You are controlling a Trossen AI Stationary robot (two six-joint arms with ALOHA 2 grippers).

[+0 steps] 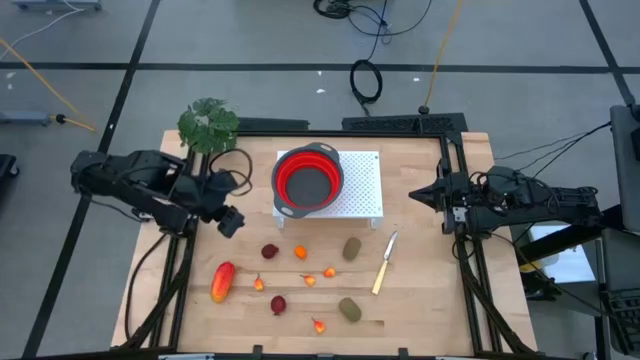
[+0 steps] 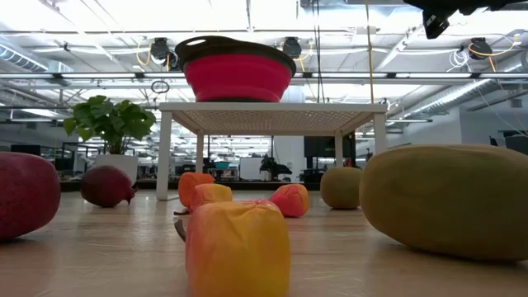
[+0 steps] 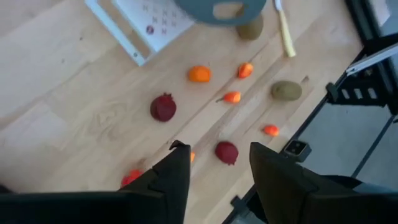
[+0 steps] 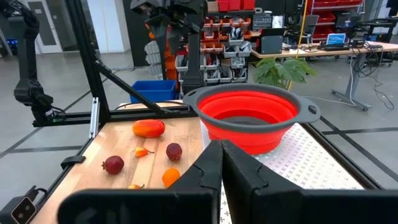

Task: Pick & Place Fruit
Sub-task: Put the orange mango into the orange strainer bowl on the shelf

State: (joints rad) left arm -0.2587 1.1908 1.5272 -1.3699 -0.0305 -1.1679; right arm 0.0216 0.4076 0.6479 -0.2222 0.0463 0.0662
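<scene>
My left gripper [image 1: 231,222] hangs above the table's left part with its 2 fingers [image 3: 174,177] apart and nothing between them. Nearest to it, just past the fingertips, lies a dark red round fruit [image 1: 269,251], and a second dark red one [image 1: 278,304] sits farther toward the front edge. The elongated red-orange-yellow fruit [image 1: 222,281] lies off to the gripper's near side, close to the table's left front. Between these are tiny orange pieces: 1 [image 1: 259,284] beside the long fruit, a rounder orange one [image 1: 300,252] just beyond the first dark red fruit, 2 more [image 1: 309,280] [image 1: 329,271] past that, and 1 [image 1: 318,325] near the front edge. Farther out from my left gripper lie 2 olive-brown ovals, 1 [image 1: 352,248] near the white stand and 1 [image 1: 349,309] toward the front. A pale-handled knife [image 1: 384,263] lies beyond them. The red bowl [image 1: 308,180] sits on the white perforated stand [image 1: 360,190], empty, well to the side of my left gripper. A potted plant [image 1: 208,124] stands at the table's back corner behind that gripper.

My right gripper [image 1: 418,194] waits at the table's right edge, fingers pressed together, pointing toward the bowl.
</scene>
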